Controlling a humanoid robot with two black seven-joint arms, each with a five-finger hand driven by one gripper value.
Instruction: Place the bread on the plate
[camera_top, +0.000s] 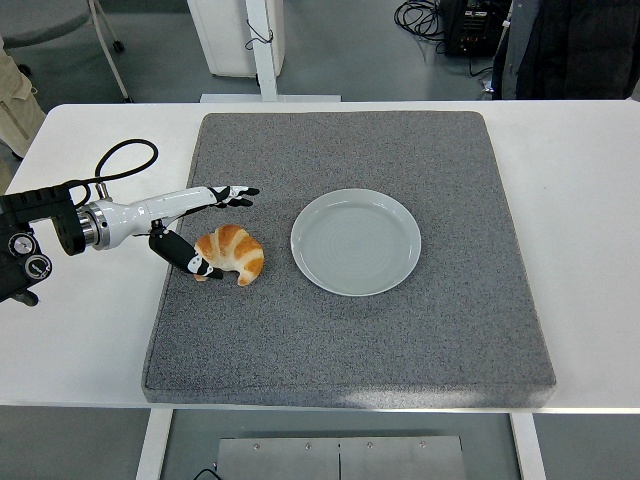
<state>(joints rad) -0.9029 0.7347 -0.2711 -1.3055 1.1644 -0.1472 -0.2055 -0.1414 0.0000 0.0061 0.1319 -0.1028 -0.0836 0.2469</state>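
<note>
The left hand (205, 225) reaches in from the left edge, spread wide around the bread (230, 253), its fingers (235, 195) stretched out just beyond the pastry and its thumb (185, 255) low against the near left end; nothing is gripped. The bread, a golden croissant, lies on the grey mat (350, 340), just left of the pale plate (356, 241) and apart from it. The mat covers most of the white worktop (80, 330)

Golden-brown croissant (230, 253); pale grey-blue plate (356, 241); speckled grey mat (400, 340); white table (590, 230).
</note>
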